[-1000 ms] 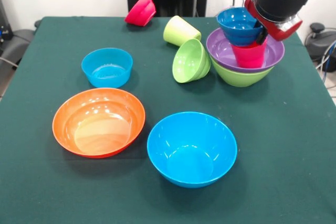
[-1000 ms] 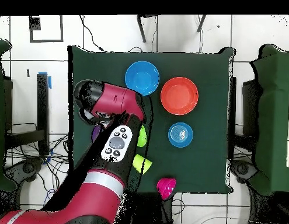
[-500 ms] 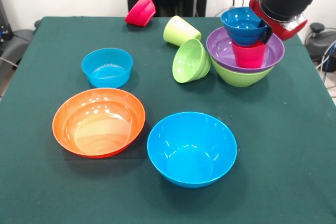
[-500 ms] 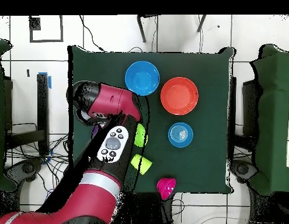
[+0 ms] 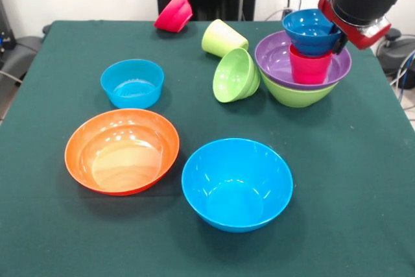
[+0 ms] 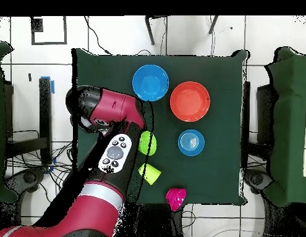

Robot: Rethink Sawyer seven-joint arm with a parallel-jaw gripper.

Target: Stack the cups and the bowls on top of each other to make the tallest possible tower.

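The tower stands at the right in the front view: a large lime-green bowl [image 5: 293,96] holds a wide purple bowl [image 5: 272,58], and a red cup [image 5: 309,69] stands upright in that. My gripper [image 5: 337,39] is shut on the right rim of a small dark blue bowl [image 5: 310,32]. It holds the bowl mouth-up right over the red cup's mouth. Whether bowl and cup touch I cannot tell. In the overhead view my arm [image 6: 109,111] hides the tower and the gripper.
A lime-green cup [image 5: 222,37] [image 6: 149,173] and a small lime-green bowl [image 5: 236,74] [image 6: 147,143] lie tipped just left of the tower. A pink-red bowl [image 5: 174,13] lies at the far edge. Small light blue [image 5: 132,83], orange [image 5: 122,150] and large light blue [image 5: 237,183] bowls stand upright.
The gripper has carried the dark blue bowl to the right in the front view, from just left of centre to centred over the red cup's mouth. The other pieces have not moved.
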